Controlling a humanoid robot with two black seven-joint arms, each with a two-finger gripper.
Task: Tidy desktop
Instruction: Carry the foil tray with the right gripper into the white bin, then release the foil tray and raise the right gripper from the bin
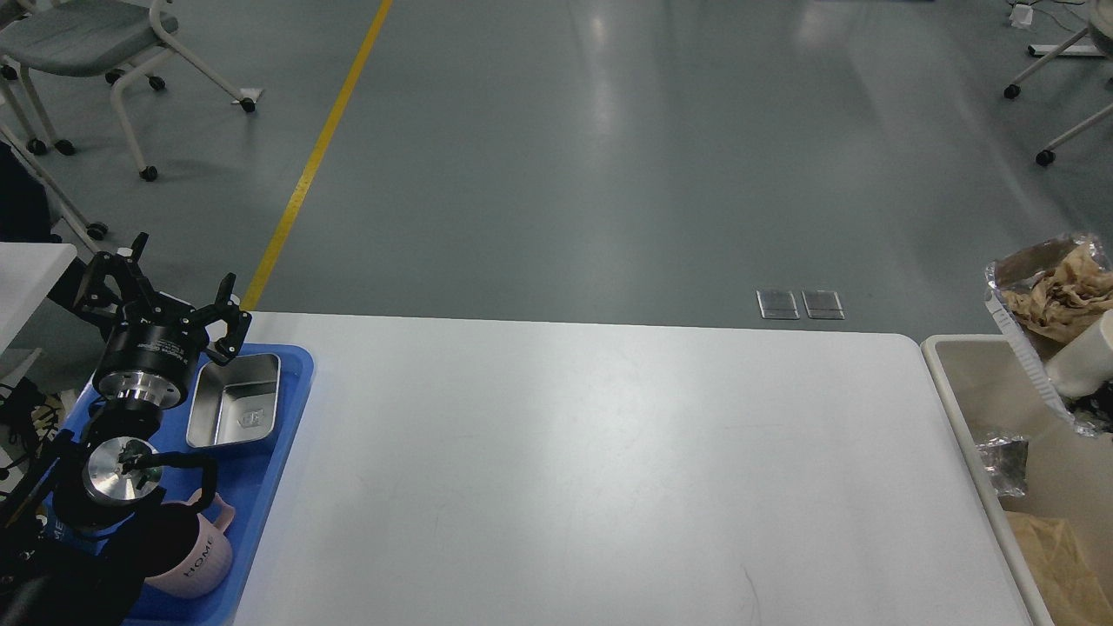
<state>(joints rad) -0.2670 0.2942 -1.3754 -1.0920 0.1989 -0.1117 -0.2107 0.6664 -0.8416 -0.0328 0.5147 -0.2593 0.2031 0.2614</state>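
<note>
The white desktop is bare across its middle. My left gripper is open and empty, above the far end of the blue tray at the desktop's left edge. At the right frame edge a crumpled foil tray with brown paper scraps and a white paper cup hangs tilted over the beige bin. Only a dark bit of my right gripper shows, at the foil tray's lower corner, holding it.
The blue tray holds a steel container and a pink mug. The bin holds crumpled foil and brown paper. Wheeled chairs stand on the floor beyond, at far left and far right.
</note>
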